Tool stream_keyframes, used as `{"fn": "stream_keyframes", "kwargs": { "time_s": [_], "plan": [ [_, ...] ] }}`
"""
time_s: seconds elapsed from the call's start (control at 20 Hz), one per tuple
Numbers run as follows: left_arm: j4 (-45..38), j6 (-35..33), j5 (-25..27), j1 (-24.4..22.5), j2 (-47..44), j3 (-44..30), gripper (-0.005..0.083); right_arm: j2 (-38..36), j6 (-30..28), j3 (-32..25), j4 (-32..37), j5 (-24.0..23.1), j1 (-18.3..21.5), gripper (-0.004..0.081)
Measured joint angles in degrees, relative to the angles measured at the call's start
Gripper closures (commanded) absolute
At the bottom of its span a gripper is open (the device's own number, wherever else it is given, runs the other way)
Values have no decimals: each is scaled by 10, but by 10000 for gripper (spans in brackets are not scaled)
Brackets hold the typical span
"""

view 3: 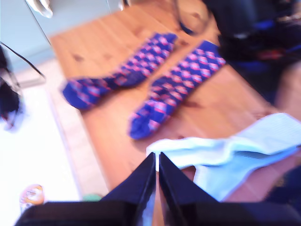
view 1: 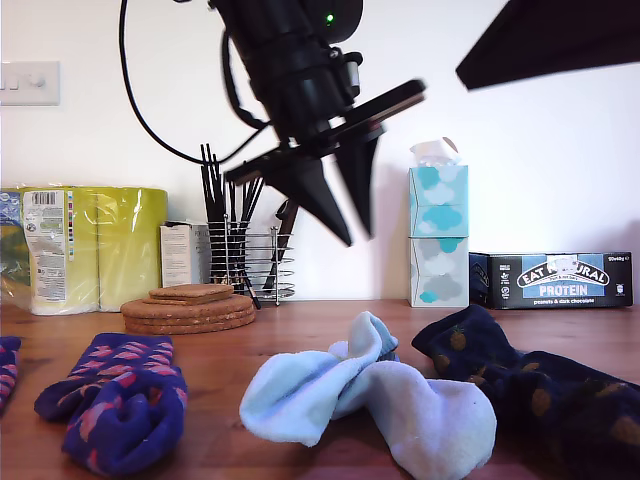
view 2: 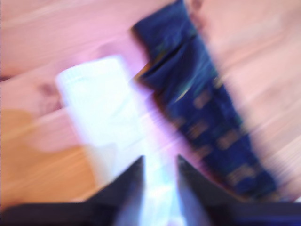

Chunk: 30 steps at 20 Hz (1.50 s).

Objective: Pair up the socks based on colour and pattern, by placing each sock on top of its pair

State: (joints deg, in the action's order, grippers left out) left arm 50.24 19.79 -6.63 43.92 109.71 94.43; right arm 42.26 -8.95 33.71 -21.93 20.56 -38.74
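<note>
Two pale blue socks [view 1: 330, 395] lie crumpled together at the table's front middle in the exterior view. To their right is a dark navy spotted sock heap [view 1: 520, 385]. One diamond sock [view 1: 120, 400] lies at that view's left, and a second one [view 1: 8, 365] shows at its left edge. My first gripper [view 1: 358, 238] hangs open high above the pale blue socks, holding nothing. Its blurred wrist view shows my first gripper [view 2: 160, 157] over a pale blue sock [view 2: 101, 108] and a navy sock [view 2: 202, 103]. My second gripper [view 3: 156, 154] is shut and empty, facing a pale blue sock [view 3: 235, 150] and both diamond socks [view 3: 117, 75] [view 3: 176, 84].
Along the back wall stand a yellow paper-roll pack [view 1: 90, 245], a stack of cork coasters [view 1: 188, 308], a wire utensil holder [view 1: 245, 260], stacked tissue boxes [view 1: 438, 235] and a protein bar box [view 1: 555, 280]. A dark arm part [view 1: 550, 40] crosses the exterior view's top right.
</note>
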Motion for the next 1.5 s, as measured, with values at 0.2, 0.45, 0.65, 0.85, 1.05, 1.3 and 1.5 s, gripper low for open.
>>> {"fn": "stream_keyframes", "kwargs": {
  "time_s": [0.2, 0.45, 0.65, 0.85, 1.05, 1.3, 1.5],
  "plan": [
    [-12, -92, 51, 12, -8, -23, 790, 59, -48, 0, 38, -30, 0, 783],
    [-106, -151, 31, 13, -129, -183, 790, 115, -82, 0, 57, -31, 14, 783],
    [-222, -168, -18, -25, -315, -367, 793, 134, -169, 0, 75, -36, 24, 783],
    [-310, -170, -24, -32, -480, -544, 793, 173, -221, 0, 78, -33, 7, 783],
    [-324, -170, -17, -27, -625, -628, 793, 196, -287, 0, 111, -37, -53, 657],
    [-275, -170, 25, -28, -748, -628, 794, 301, -438, 0, 182, -87, -118, 568],
    [-255, -164, 26, -28, -746, -628, 793, 371, -491, 17, 176, -136, -133, 395]
  ]
}}
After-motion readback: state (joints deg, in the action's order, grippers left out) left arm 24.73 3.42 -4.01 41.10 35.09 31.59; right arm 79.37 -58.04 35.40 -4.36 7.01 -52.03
